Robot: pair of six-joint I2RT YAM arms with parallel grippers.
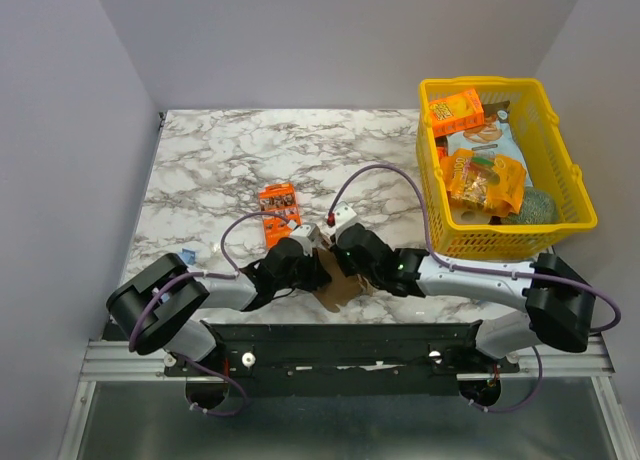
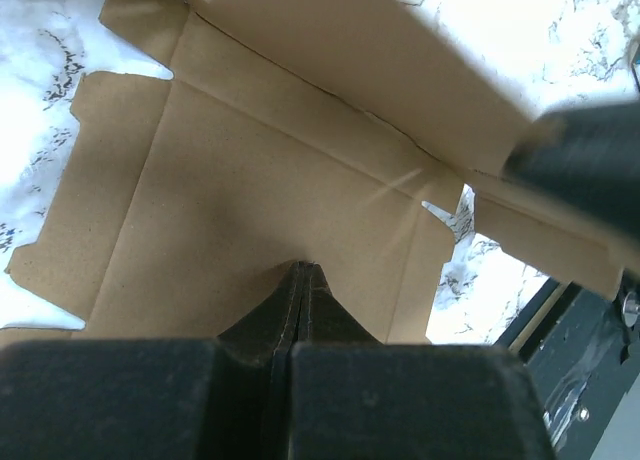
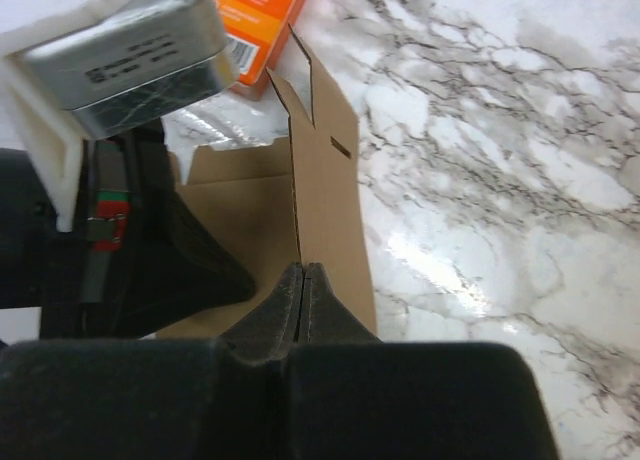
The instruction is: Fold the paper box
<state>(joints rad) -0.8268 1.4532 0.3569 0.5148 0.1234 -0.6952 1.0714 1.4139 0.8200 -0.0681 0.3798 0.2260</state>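
The paper box [image 1: 340, 288] is a brown cardboard blank lying mostly flat at the table's near middle, partly hidden under both grippers. My left gripper [image 1: 318, 270] is shut, its tip [image 2: 303, 268] pressed on a flat panel of the cardboard [image 2: 250, 180]. My right gripper [image 1: 352, 265] is shut, and its tip [image 3: 303, 270] pinches the upper edge of a raised side panel [image 3: 330, 200] that stands upright along a crease. The right gripper's dark body [image 2: 590, 160] shows blurred over the raised flap in the left wrist view.
An orange packet [image 1: 279, 205] lies just beyond the box and also shows in the right wrist view [image 3: 262, 20]. A yellow basket [image 1: 575, 180] holding snack packets stands at the far right. A small blue item [image 1: 188, 255] lies at the left. The left wrist's camera housing [image 3: 130, 50] is close to the right gripper.
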